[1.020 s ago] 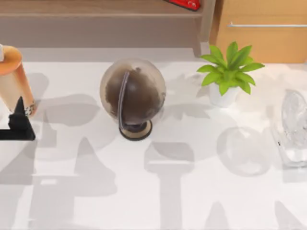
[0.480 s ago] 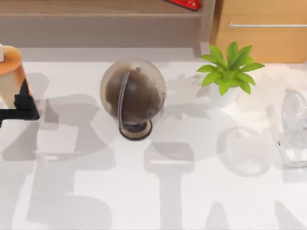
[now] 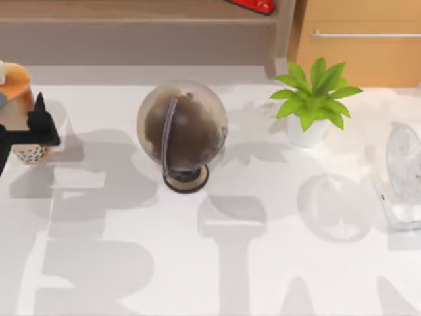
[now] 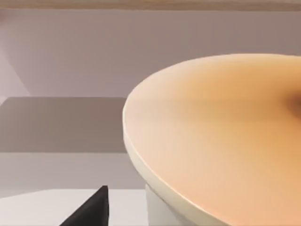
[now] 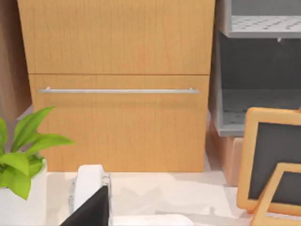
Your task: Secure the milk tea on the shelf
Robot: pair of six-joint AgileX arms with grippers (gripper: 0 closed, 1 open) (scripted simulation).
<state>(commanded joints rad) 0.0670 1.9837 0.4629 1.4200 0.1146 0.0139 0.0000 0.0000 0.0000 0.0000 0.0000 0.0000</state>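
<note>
The milk tea point(image 3: 20, 115) is at the far left edge of the desk point(image 3: 263, 263), partly cut by the border of the top view, and its speckled base now shows below the black fingers. The left end effector point(image 3: 29, 130) is still open at the milk tea around the middle of the cup. Compared with half a second ago, this end effector sits a little farther right and nearer the shelf, and the cup still stands on the desk, with more of its pearl base visible. In the left wrist view the orange top of the milk tea point(image 4: 221, 141) is very close, with one dark finger point(image 4: 91, 209) beside it.

The shelf point(image 3: 145, 29) runs along the back, with its upright side panel at the right end and a red object point(image 3: 253, 5) on the board. Between cup and shelf the desk is open. The globe point(image 3: 182, 131) stands well apart to the right, then the potted plant point(image 3: 314, 99) and a clear fan point(image 3: 402, 174). The wooden cabinet point(image 5: 117, 84) is behind the plant. For the right end effector I cannot tell the state.
</note>
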